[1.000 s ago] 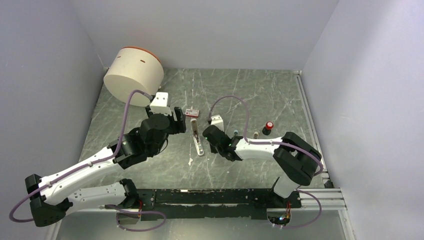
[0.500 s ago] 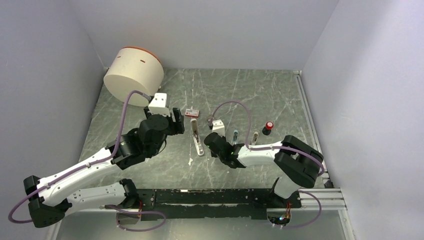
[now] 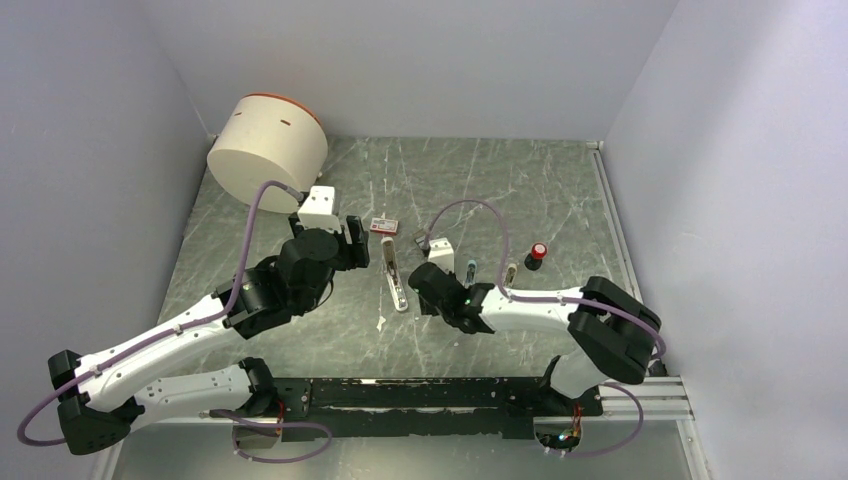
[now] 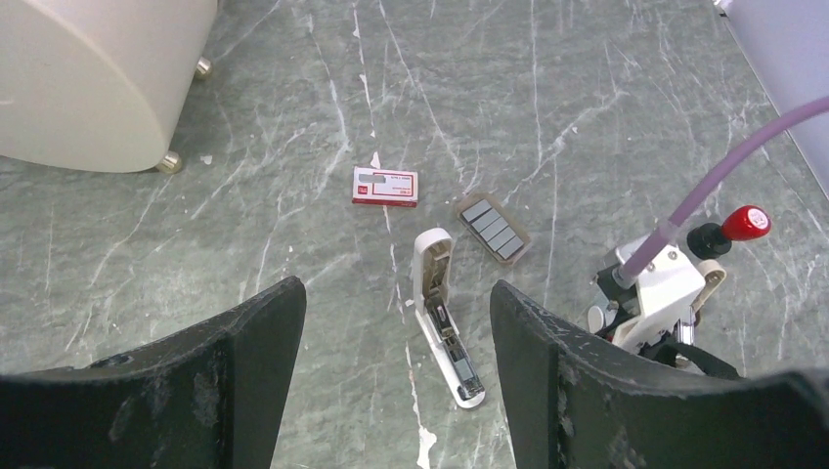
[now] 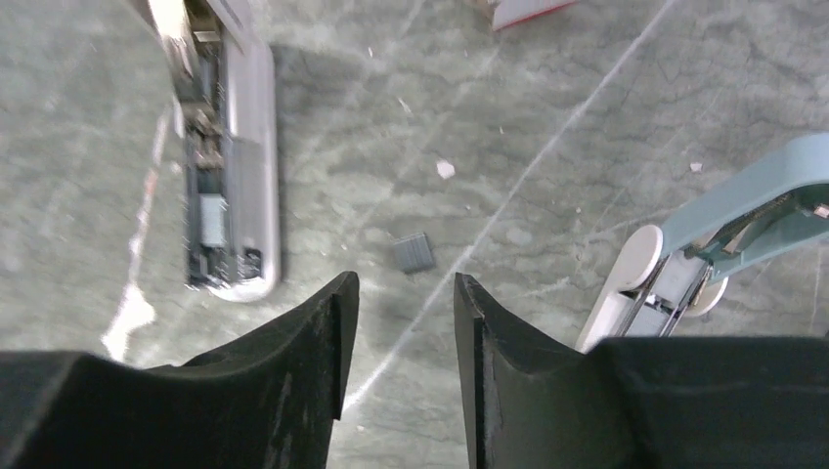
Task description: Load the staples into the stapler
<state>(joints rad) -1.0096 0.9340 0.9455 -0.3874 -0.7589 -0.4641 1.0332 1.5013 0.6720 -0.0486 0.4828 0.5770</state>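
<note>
Now the right end effector point(image 5: 403, 293) has parted, empty, beside the stapler point(image 5: 235, 166); left end effector point(image 4: 396, 303) stays open.

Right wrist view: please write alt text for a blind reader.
A small grey staple strip lies on the marble table, just beyond the open, empty end effector. The opened white stapler lies to its left.

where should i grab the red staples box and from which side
Take the red staples box across its narrow width, fingers on the long edges, coming straight down from above. It lies flat, label up, on the table, apart from the stapler, so only its thin side walls offer a grip.
</note>
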